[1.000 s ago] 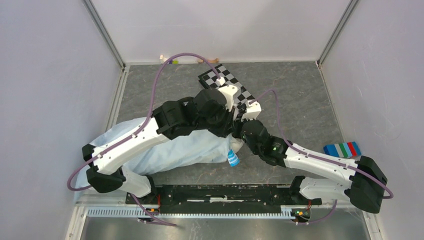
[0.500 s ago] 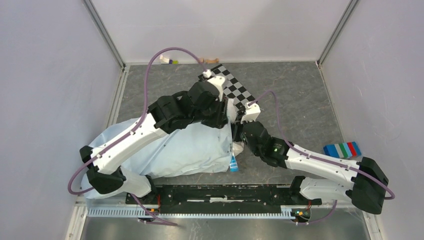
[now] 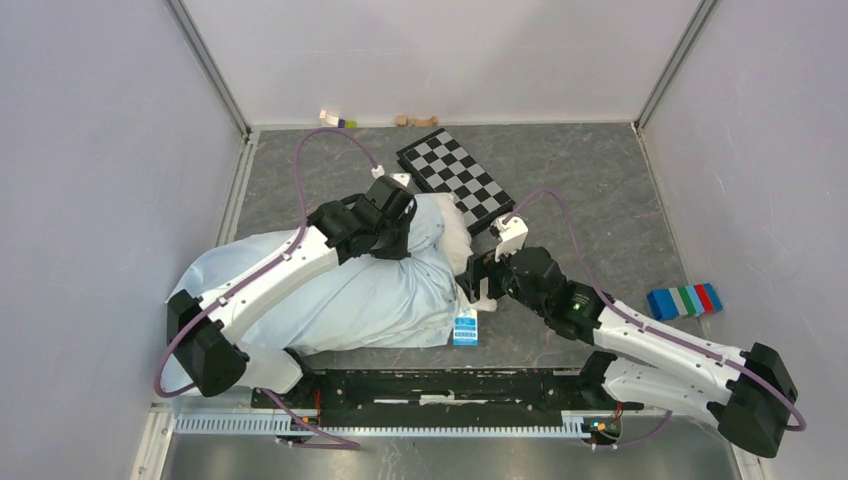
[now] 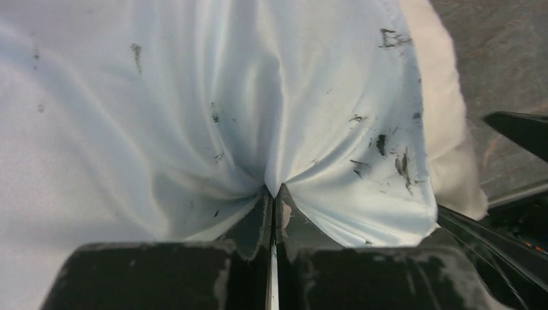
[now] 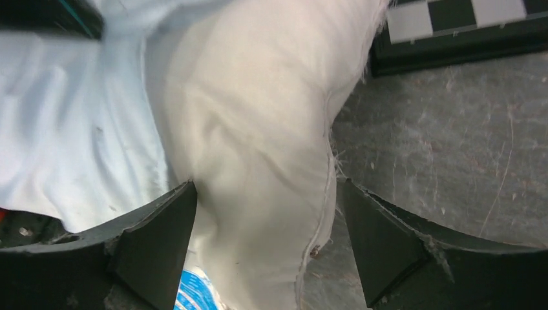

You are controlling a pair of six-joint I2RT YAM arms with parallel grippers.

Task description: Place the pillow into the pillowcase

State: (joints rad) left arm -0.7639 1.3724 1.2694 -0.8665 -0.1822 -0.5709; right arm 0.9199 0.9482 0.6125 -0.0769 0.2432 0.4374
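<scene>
The pale-blue pillowcase (image 3: pixel 330 300) lies at the near left of the table with the pillow inside it. Only the pillow's cream end (image 3: pixel 455 235) sticks out of the open hem on the right. My left gripper (image 3: pixel 398 243) rests on top, shut on a pinched fold of pillowcase (image 4: pixel 194 116) close to the hem; its fingertips (image 4: pixel 273 194) meet with cloth bunched between them. My right gripper (image 3: pixel 478 285) stands open at the pillow's exposed end (image 5: pixel 258 129). Its fingers straddle the cream fabric without squeezing it. A blue-and-white tag (image 3: pixel 465 327) hangs at that end.
A black-and-white checkerboard panel (image 3: pixel 455 180) lies just behind the pillow's end. A striped coloured block (image 3: pixel 685 298) sits at the right. Small bits (image 3: pixel 337 120) lie along the back wall. Grey walls enclose three sides.
My left gripper moved left and down from over the pillow's end and shut on the pillowcase. My right gripper opened, let go of the pillow's end and drew back slightly.
</scene>
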